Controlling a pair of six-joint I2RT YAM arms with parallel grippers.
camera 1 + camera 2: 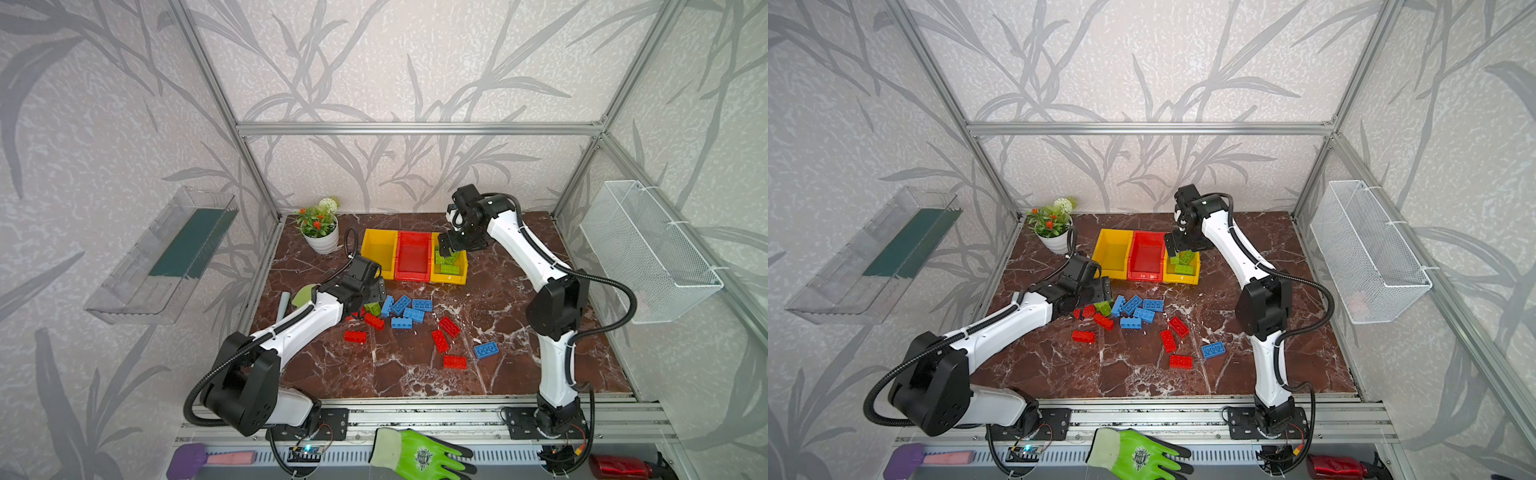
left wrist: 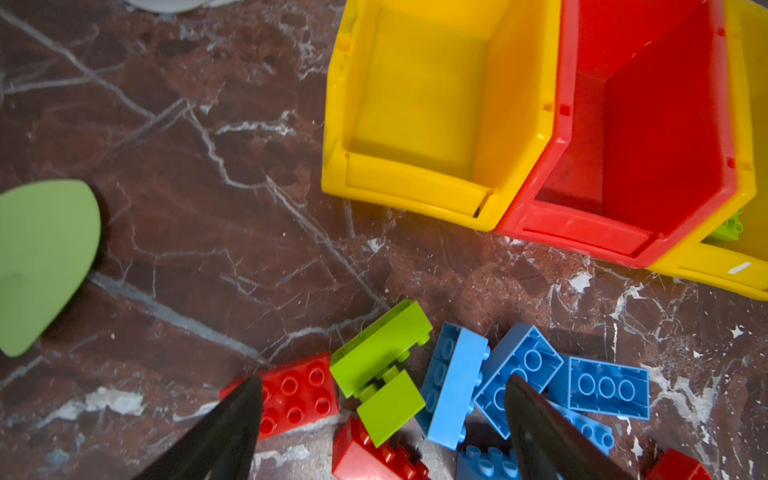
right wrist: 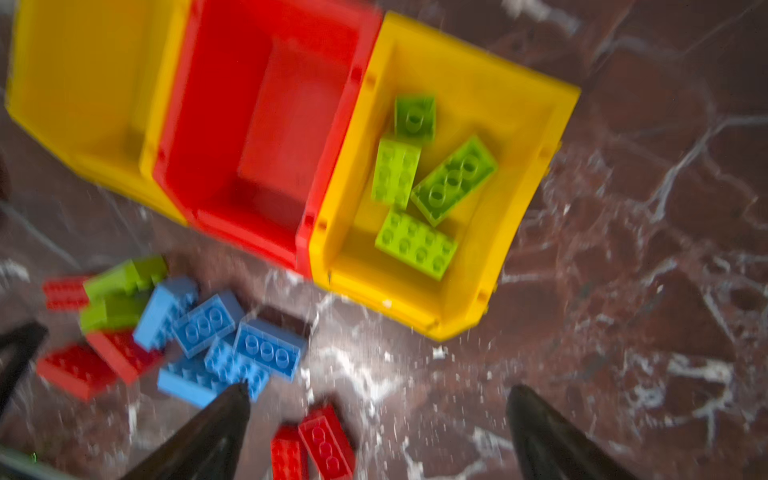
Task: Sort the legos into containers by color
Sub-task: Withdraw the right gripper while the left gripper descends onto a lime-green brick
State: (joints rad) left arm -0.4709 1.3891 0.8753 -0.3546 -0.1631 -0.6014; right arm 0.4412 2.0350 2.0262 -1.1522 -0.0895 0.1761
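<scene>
In both top views we see a table (image 1: 415, 382) at the centre of the frame, its glossy reddish-brown marble pattern veined in white. Just above centre stand the containers (image 1: 412, 276), three small open-top bins of smooth moulded plastic, joined side by side in a row. The left yellow bin (image 1: 376, 249) and the middle red bin (image 1: 413, 257) show bare floors. The right yellow bin (image 3: 519, 174) holds four lime green legos (image 3: 415, 243), chunky studded rectangles lying loose at different angles, two of them with their hollow undersides up. The right end effector (image 1: 446, 245) hangs over that bin, and its two black pointed fingers are spread wide with nothing between them; its wrist view is blurred. Left of centre, the left end effector (image 2: 383, 379) sits low over a jumble of bricks. Its tapered black fingers are also set wide, straddling a pair of green bricks (image 2: 382, 361) that lie on their sides with stud faces turned toward each other, and we see no grip on them. Beside one fingertip is an oblong red brick (image 2: 299, 390). To the right of the green pair is a cluster of blue bricks (image 1: 409, 309), some tipped on edge. More red bricks (image 1: 440, 341) lie scattered below centre, and a lone blue brick (image 1: 486, 350) rests apart at the lower right.
</scene>
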